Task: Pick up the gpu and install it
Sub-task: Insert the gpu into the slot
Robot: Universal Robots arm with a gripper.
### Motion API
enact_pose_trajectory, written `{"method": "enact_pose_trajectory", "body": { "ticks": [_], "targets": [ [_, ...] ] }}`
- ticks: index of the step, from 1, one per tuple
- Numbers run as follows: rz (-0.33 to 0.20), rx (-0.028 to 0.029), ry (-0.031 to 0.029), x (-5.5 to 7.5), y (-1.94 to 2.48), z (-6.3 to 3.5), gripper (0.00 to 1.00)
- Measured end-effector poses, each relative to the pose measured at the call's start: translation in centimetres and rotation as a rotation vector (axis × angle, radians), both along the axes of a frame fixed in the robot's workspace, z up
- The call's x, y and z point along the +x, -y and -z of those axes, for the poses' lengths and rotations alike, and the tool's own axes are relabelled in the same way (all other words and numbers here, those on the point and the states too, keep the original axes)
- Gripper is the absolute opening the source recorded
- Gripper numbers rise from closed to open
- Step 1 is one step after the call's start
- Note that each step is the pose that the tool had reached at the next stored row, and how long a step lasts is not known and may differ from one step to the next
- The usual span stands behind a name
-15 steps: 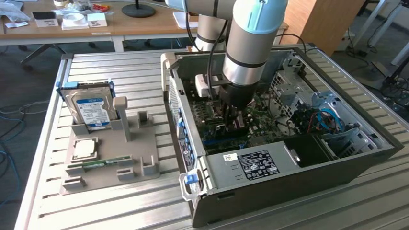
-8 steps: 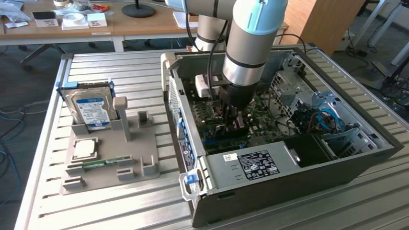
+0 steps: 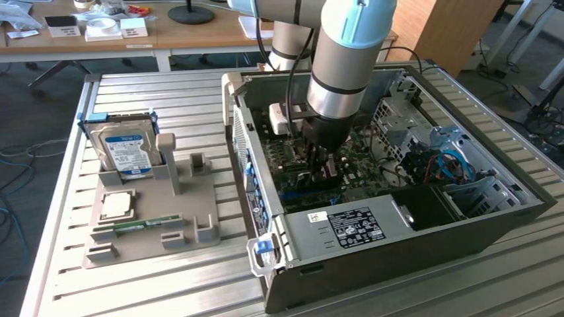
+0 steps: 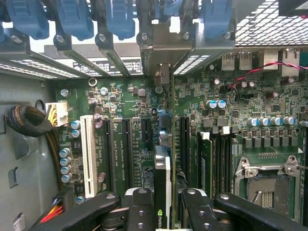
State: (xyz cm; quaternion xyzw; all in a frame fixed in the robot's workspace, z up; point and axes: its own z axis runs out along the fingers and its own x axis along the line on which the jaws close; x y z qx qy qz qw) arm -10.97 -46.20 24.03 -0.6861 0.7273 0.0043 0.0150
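The gpu [image 4: 162, 173] stands on edge between my fingers, seen edge-on as a thin black and green card with a small logo near the grip. Its silver end bracket [image 4: 162, 53] reaches up to the rear slot openings of the case. My gripper [image 4: 166, 214] is shut on the gpu, one black finger [image 4: 139, 211] on each side. The card sits low over the black expansion slots of the green motherboard [image 4: 130, 101]. In the exterior view the gripper [image 3: 321, 155] is deep inside the open computer case [image 3: 352, 231], with the gpu [image 3: 323, 173] below it against the board.
A white slot [image 4: 88, 149], a black cable bundle [image 4: 24, 120] and the CPU socket [image 4: 269, 178] flank the card. Blue slot latches [image 4: 72, 19] line the rear. Outside the case, a grey fixture [image 3: 198, 228] holds a blue-labelled hard drive [image 3: 126, 148], a processor [image 3: 117, 205] and a memory stick [image 3: 141, 225].
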Motion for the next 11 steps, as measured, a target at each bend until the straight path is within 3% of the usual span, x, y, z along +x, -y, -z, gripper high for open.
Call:
{"method": "enact_pose_trajectory", "body": {
  "ticks": [11],
  "targets": [
    [0.0, 0.0002, 0.0, 0.0, 0.0, 0.08, 0.27]
  ]
}}
